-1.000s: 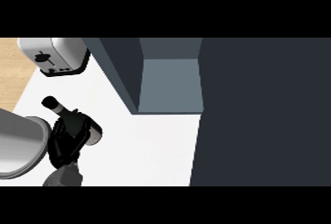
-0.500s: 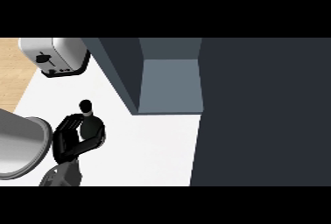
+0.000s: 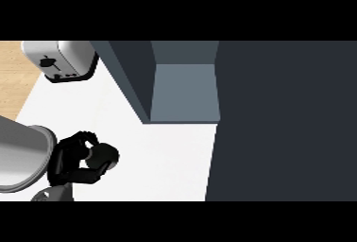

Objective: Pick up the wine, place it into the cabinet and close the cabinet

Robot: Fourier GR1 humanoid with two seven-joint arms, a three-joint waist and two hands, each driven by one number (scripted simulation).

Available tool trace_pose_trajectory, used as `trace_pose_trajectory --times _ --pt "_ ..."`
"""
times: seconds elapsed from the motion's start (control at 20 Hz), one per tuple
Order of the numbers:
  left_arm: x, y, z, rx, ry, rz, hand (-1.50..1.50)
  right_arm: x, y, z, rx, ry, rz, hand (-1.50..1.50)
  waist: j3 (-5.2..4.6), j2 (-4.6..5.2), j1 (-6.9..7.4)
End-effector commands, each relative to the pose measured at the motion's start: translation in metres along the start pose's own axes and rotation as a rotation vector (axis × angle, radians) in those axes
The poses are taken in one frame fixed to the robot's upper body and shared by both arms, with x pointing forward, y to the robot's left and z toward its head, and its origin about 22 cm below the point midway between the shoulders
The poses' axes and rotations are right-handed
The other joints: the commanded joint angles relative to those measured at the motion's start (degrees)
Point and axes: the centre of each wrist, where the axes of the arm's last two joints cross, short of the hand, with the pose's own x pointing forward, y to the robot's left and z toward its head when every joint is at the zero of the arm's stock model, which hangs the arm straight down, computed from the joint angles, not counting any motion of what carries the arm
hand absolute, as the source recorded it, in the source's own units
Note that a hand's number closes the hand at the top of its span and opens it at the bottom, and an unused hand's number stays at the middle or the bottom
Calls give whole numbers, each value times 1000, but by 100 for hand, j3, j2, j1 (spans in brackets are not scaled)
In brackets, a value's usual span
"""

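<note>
Plainly the left hand (image 3: 70, 163) curls round the wine (image 3: 106, 156) (cabinet (image 3: 185, 92) open).

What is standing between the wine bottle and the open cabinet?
Nothing visible. The left hand holds the wine, and only bare white counter lies between it and the open cabinet. The toaster stands aside at the back left.

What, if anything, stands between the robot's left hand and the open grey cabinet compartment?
Probably nothing, so it looks reachable: the left hand, fingers curled round the dark wine bottle, has only bare white counter between it and the open grey cabinet compartment. The silver toaster stands off to one side.
</note>
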Motion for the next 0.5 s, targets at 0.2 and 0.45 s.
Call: trace_pose_trajectory --times 0.2,0.45 --pt "46 2 -8 -70 -104 76 150 5 2 16 32 -46 -31 -150 -4 0 41" --pt "69 -32 -7 -103 -83 126 150 18 -8 28 31 -51 -21 -150 -5 1 17"
